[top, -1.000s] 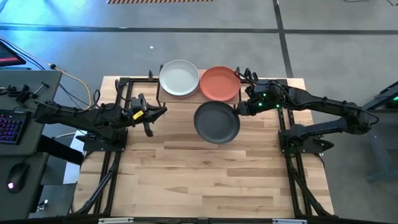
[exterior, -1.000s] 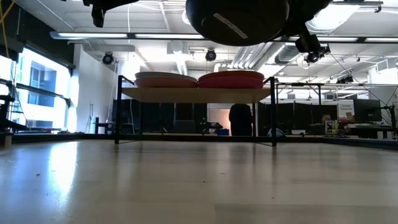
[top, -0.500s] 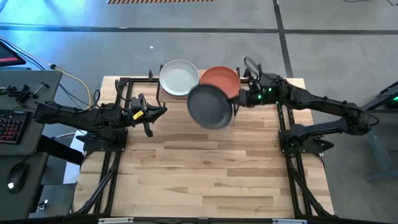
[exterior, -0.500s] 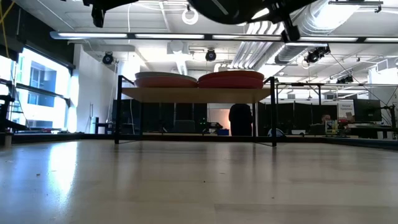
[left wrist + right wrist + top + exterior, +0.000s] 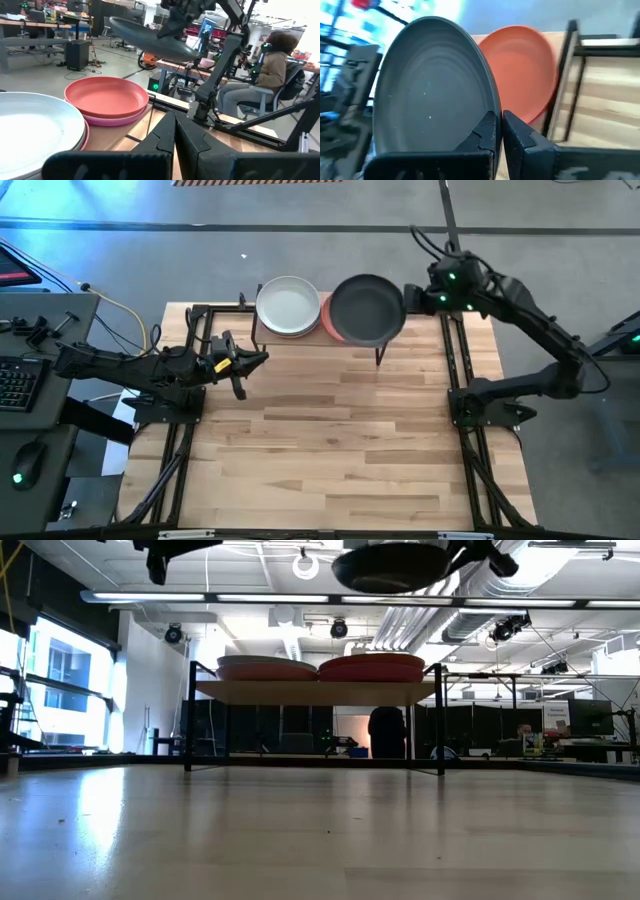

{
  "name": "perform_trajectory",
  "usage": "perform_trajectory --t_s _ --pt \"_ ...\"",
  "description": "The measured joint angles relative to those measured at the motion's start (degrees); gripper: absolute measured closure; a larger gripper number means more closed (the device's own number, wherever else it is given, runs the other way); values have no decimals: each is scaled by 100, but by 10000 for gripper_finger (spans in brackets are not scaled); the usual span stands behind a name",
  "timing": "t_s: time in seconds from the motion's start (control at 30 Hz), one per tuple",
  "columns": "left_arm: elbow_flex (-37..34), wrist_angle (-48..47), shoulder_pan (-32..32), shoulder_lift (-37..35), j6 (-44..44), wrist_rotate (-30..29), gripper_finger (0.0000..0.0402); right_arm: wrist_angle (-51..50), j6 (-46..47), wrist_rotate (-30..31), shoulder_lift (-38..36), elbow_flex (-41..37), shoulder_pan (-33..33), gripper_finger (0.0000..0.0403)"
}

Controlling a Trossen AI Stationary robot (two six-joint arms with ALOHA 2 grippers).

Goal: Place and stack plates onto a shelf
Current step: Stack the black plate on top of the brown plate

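Observation:
My right gripper (image 5: pixel 408 304) is shut on a dark grey plate (image 5: pixel 367 310) and holds it in the air over the shelf's right half. Under it a terracotta plate (image 5: pixel 525 65) rests on a pink plate (image 5: pixel 120 118). On the shelf's left half a pale grey-white plate (image 5: pixel 288 306) tops another stack. The shelf (image 5: pixel 310 692) has a light wood top on black legs and stands at the table's far edge. My left gripper (image 5: pixel 262 358) is shut and hovers left of the shelf, touching nothing. My right gripper pinches the dark grey plate's rim (image 5: pixel 492 107) between its two fingers (image 5: pixel 517 135), on the side toward the table's right. The fingers come slanting down from the right. The plate is lifted clear, tilted, well above the terracotta plate (image 5: pixel 372 662).
The wooden table (image 5: pixel 330 450) lies bare in front of the shelf. Black frame rails (image 5: pixel 465 370) run along both table sides. A person (image 5: pixel 272 70) sits beyond the table's right side. A desk with a keyboard (image 5: pixel 15 380) stands to the left.
My right gripper has risen and moved from in front of the shelf toward the table's far edge, carrying the dark grey plate. The plate swung first left, then right, from over the table to above the terracotta stack, and is still tilted.

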Motion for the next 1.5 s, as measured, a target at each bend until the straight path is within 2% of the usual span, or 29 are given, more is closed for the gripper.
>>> perform_trajectory --t_s 0.17,0.5,0.77,1.13,1.5 --pt "0 2 0 0 -91 -107 402 -92 -408 -127 595 322 -369 403" --pt "-2 -103 0 1 -427 -108 402 87 -1194 -398 1715 349 -766 403" --pt "-2 -115 0 0 -593 -108 402 182 -1420 -480 1869 351 -1184 403" --pt "-2 -120 0 0 -705 -109 401 43 -1534 -561 1897 153 -1201 403" --pt "-2 -266 -1 0 -706 -112 402 40 -1444 -187 1906 150 -1210 403"
